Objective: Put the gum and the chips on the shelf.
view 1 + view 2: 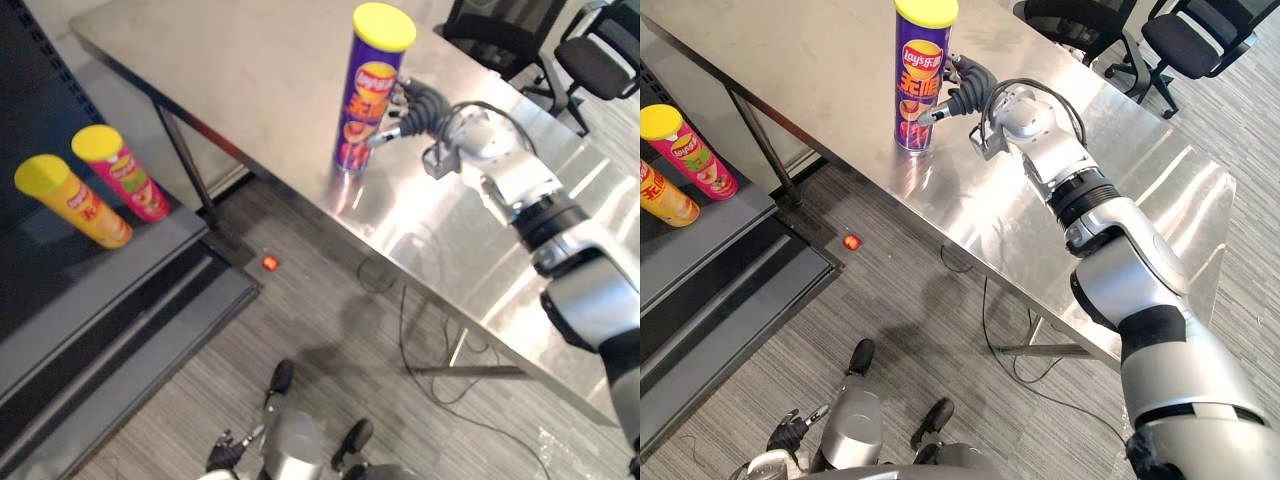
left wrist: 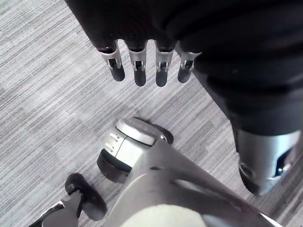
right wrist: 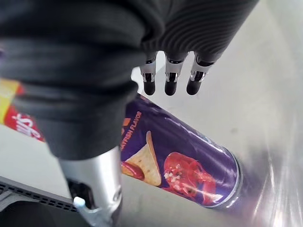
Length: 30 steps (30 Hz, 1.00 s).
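A tall purple chips can [image 1: 368,100] with a yellow lid stands upright on the steel table [image 1: 250,80], near its front edge. My right hand [image 1: 970,85] is at the can's right side, level with its middle. In the right wrist view the fingers [image 3: 170,80] are straight on one side of the can [image 3: 189,165] and the thumb [image 3: 94,189] is on the other, not closed round it. My left hand [image 2: 142,66] hangs low over the floor with its fingers straight and holds nothing.
A dark shelf [image 1: 120,270] stands at the left and carries a yellow can [image 1: 75,203] and a pink can [image 1: 122,172]. A small red thing [image 1: 269,263] lies on the floor under the table's edge. Black office chairs [image 1: 600,60] stand beyond the table.
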Motion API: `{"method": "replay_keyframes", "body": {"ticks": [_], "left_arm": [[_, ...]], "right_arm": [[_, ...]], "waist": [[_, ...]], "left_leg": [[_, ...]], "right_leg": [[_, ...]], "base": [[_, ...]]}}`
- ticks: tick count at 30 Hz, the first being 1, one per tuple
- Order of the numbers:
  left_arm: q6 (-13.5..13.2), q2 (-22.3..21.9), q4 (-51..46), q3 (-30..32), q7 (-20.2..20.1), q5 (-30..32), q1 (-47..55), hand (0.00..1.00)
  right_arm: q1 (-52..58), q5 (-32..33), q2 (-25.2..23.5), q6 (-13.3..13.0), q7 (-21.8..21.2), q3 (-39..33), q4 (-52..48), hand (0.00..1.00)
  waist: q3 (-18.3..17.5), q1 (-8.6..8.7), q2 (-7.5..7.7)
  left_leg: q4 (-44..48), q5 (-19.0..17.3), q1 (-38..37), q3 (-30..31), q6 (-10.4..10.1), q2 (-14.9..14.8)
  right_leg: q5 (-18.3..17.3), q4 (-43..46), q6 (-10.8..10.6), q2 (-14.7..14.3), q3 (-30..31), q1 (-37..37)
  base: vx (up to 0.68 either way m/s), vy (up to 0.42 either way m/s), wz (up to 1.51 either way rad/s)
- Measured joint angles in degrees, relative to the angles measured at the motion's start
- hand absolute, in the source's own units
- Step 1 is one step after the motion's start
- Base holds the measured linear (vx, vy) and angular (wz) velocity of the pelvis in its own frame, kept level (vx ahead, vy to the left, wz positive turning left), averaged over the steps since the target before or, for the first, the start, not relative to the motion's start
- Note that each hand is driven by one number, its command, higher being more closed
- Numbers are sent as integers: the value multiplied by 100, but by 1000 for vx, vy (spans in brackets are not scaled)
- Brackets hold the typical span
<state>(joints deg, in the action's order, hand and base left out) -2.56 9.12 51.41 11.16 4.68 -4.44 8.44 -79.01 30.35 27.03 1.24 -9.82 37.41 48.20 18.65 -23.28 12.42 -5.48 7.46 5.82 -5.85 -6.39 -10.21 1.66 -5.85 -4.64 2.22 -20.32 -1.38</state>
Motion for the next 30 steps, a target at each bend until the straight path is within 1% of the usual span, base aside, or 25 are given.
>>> {"method": "replay_keyframes", "body": {"ticks": [1,2,5,8,11,13,15,18,20,22,30], "left_arm": [[1,-1,1,0,0,-2,-44,0],[-4,-2,-2,1,0,-14,-45,0],[-4,-3,-1,11,4,-109,-44,0],[-9,-3,-57,19,4,-111,-47,0],[-8,-4,-119,35,4,-112,-55,0],[-8,-5,-123,36,5,-112,-62,0],[-6,-10,-125,36,5,-114,-109,0],[-7,-13,-132,38,5,-162,-115,0],[-12,-17,-180,40,4,-176,-137,0],[-12,-15,-194,46,5,-196,-142,0],[-20,-20,-223,44,4,-205,-141,0]], "right_arm": [[0,0,-12,0,51,-107,9,0],[-10,0,-18,0,78,-114,15,0],[-11,1,-110,1,88,-114,75,0],[-86,19,-113,1,99,-227,130,0],[-227,233,-113,0,152,-361,170,0],[-231,260,-113,0,182,-410,167,0],[-233,482,-114,-1,205,-569,150,0],[-235,634,-114,-1,226,-577,3,0],[-234,811,-142,-11,227,-747,-137,0],[-234,853,-147,-11,238,-820,-193,0],[-234,908,-170,-13,234,-832,-310,0]], "waist": [[39,-48,-3],[62,-60,1],[74,-74,1],[167,-89,10],[277,-105,11],[278,-145,11],[283,-218,8],[323,-222,21],[432,-231,22],[478,-247,24],[481,-366,23]], "left_leg": [[0,-1,1,-2,-3,-17],[0,0,1,0,-7,-29],[0,0,2,-2,-10,-40],[0,2,2,-9,-16,-50],[0,2,3,-14,-16,-56],[1,2,5,-15,-17,-55],[1,1,5,-14,-18,-58],[2,-2,3,-14,-21,-60],[2,0,3,-20,-23,-68],[2,0,3,-30,-24,-71],[3,-2,-5,-96,-27,-96]], "right_leg": [[0,-2,0,-16,3,2],[0,-2,0,-27,-5,-2],[-1,-3,-1,-33,-9,2],[-2,-3,-2,-37,-9,5],[-2,-4,-3,-40,-12,10],[-2,-5,-2,-39,-14,11],[-2,-6,-2,-42,-17,12],[-2,-6,-2,-43,-25,9],[-3,-6,-4,-45,-25,11],[-4,-6,-5,-45,-27,14],[-4,-6,-6,-59,-25,26]], "base": [[0,0,0],[0,0,0],[0,0,0],[0,0,0],[0,0,0],[0,0,0],[0,0,0],[0,0,0],[0,0,0],[0,0,0],[0,0,0]]}}
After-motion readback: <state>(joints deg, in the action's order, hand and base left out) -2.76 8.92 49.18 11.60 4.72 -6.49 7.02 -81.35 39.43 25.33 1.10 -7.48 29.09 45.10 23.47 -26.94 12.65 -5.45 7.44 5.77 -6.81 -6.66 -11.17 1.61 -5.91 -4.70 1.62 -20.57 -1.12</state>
